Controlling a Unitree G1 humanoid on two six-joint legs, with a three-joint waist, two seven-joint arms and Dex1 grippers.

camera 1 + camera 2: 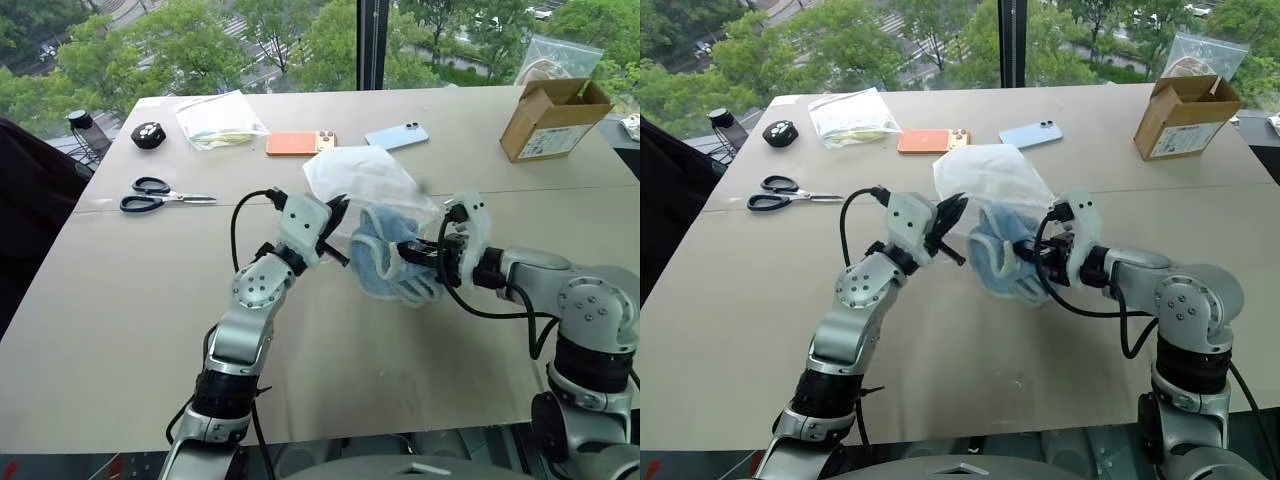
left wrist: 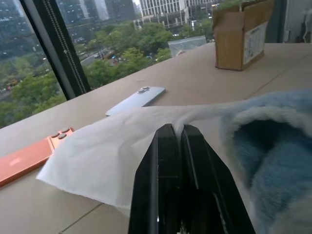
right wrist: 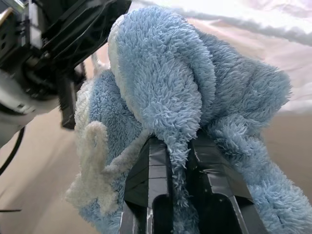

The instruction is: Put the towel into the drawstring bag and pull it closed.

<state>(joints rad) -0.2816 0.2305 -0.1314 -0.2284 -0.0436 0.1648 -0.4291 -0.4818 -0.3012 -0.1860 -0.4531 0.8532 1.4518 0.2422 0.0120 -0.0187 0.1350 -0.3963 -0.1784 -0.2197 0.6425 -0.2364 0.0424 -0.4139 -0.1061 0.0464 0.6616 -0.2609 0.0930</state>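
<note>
Blue terry fills the space between the two grippers: the towel (image 1: 392, 258) hangs bunched above the table (image 1: 120, 330), its upper part under the bag (image 1: 368, 178). The right gripper (image 3: 181, 146) is clamped on a fold of the towel, pile squeezed between its fingers. The left gripper (image 2: 176, 132) is pinched tight on the thin white fabric of the bag, holding it lifted just beside the towel. Scissors (image 1: 160, 195), two phones and a cardboard box (image 1: 552, 118) lie well apart, farther back.
</note>
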